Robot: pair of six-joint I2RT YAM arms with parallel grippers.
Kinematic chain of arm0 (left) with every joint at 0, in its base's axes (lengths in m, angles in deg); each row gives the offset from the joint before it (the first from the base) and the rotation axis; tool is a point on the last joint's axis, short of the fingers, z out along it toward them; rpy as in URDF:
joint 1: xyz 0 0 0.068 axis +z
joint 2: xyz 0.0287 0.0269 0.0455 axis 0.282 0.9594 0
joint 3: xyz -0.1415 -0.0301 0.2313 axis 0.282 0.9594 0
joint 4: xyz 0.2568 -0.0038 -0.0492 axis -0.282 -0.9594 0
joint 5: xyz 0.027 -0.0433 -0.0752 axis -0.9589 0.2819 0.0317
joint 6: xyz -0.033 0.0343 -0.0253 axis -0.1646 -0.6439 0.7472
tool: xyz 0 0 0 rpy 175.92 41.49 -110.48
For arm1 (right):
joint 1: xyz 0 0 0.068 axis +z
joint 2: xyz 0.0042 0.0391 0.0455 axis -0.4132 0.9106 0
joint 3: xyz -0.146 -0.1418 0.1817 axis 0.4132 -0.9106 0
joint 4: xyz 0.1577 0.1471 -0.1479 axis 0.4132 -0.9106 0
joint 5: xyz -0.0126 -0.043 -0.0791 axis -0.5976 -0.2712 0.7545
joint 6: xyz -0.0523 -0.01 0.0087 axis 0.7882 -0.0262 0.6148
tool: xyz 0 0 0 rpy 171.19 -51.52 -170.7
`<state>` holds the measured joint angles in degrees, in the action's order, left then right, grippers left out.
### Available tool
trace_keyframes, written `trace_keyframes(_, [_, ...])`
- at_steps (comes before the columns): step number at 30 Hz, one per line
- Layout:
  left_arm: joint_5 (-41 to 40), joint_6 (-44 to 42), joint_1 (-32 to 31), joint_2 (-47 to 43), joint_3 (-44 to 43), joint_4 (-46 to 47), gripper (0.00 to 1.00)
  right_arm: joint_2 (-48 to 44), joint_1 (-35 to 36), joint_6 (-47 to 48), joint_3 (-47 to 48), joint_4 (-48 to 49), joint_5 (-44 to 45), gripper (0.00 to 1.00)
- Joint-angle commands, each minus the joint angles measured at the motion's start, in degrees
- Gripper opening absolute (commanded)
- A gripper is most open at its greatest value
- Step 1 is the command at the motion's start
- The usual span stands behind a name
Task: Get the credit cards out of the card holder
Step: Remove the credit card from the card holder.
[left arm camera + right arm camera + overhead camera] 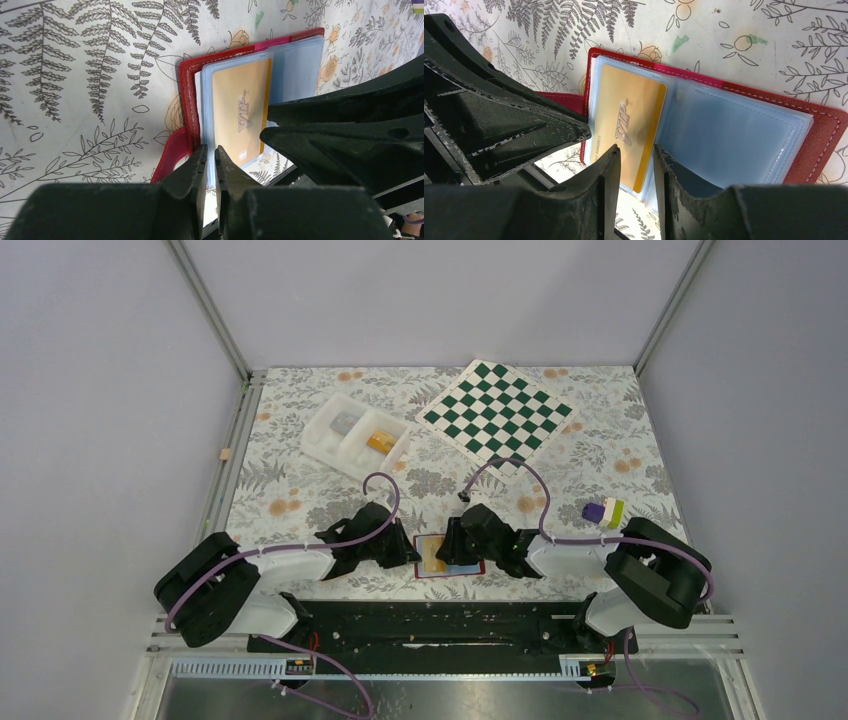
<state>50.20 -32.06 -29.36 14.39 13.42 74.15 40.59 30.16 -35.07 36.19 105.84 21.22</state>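
Credit card [626,125] removal is the step in hand: one orange-yellow card marked VIP is seen tucked in a pale blue sleeve [734,135] of the opened card holder [824,127]. The right gripper [636,160] is set over the card's near end, jaws a narrow gap apart; no grip can be confirmed. The left gripper [210,162] is almost closed, apparently pinching a sleeve edge. The holder lies flat on the floral table [300,500], between both arms. The sleeve is best held pinned while the card is drawn straight out of its pocket.

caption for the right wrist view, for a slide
Right claw straddling an orange-yellow VIP card in the open red folding wallet
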Motion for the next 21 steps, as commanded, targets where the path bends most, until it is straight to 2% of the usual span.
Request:
trace_keyframes(1, [-0.88,0.33,0.21,1.18,0.83,0.42,0.11,0.67,-0.49,0.09,1.45,1.09,-0.22,0.39])
trace_keyframes(8, [-0.08,0.77,0.3,1.5,1.29,1.1,0.11,2.06,-2.29,-3.96,-1.48,8.94,-5.02,0.4])
trace_keyframes(11, [0.14,0.89,0.3,1.71,1.45,1.29,0.11,3.08,-4.04,-6.56,-3.89,15.43,-8.84,0.4])
trace_keyframes(14, [0.1,0.97,0.28,1.88,1.37,1.21,0.11,4.15,-5.41,-9.25,-5.96,21.14,-11.43,0.38])
trace_keyframes(21, [0.11,0.62,0.3,1.82,0.72,0.36,0.11,2.84,-7.12,-10.72,-9.07,27.26,-14.76,0.33])
